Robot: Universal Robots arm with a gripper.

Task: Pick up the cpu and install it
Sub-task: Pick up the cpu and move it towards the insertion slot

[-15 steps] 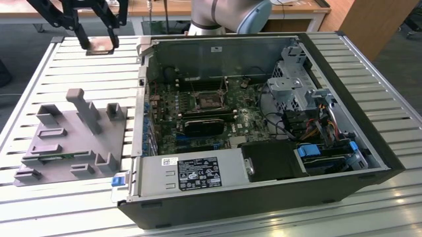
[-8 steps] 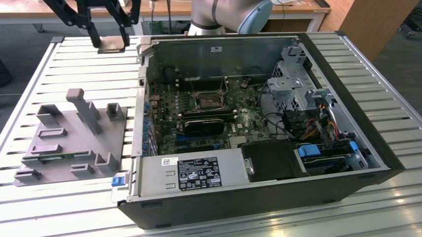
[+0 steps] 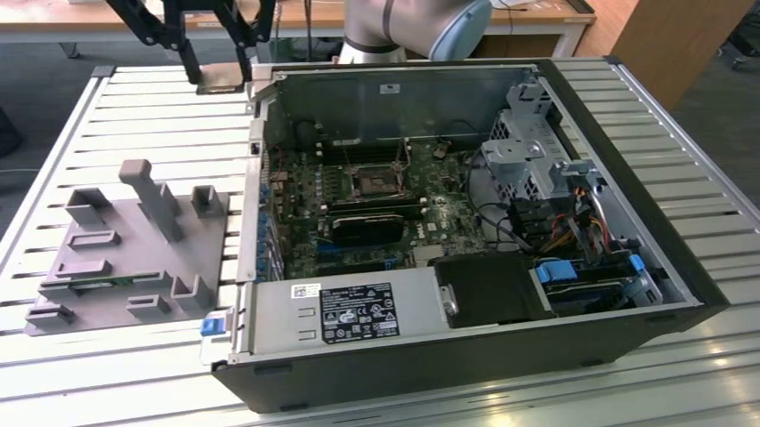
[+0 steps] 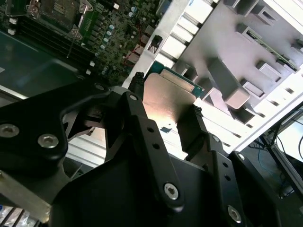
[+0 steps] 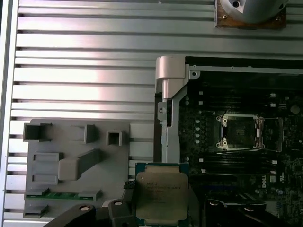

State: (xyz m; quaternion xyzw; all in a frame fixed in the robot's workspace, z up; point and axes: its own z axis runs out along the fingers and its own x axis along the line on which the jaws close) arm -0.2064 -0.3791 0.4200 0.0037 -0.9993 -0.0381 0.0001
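**Plainly held, socket off to one side**

The fingers [image 4: 147, 132] are clamped on opposite edges of the cpu [image 4: 168, 101], holding it flat above the slatted surface [image 3: 142, 107] just outside the case [image 3: 475, 365]. The socket [image 5: 239, 132] lies well apart, inside the case. The first wrist view shows chip and socket together; the exterior view shows the chip's height.

The gripper [image 3: 222, 73] hung just outside the computer case [image 3: 647, 151], by its far corner on the exterior view's left. Its black fingers [image 4: 189, 130] pointed down and pinched opposite edges of the cpu [image 3: 223, 84], holding it flat. The arm's grey-and-blue joint [image 3: 418, 27] stood behind the case's far wall.
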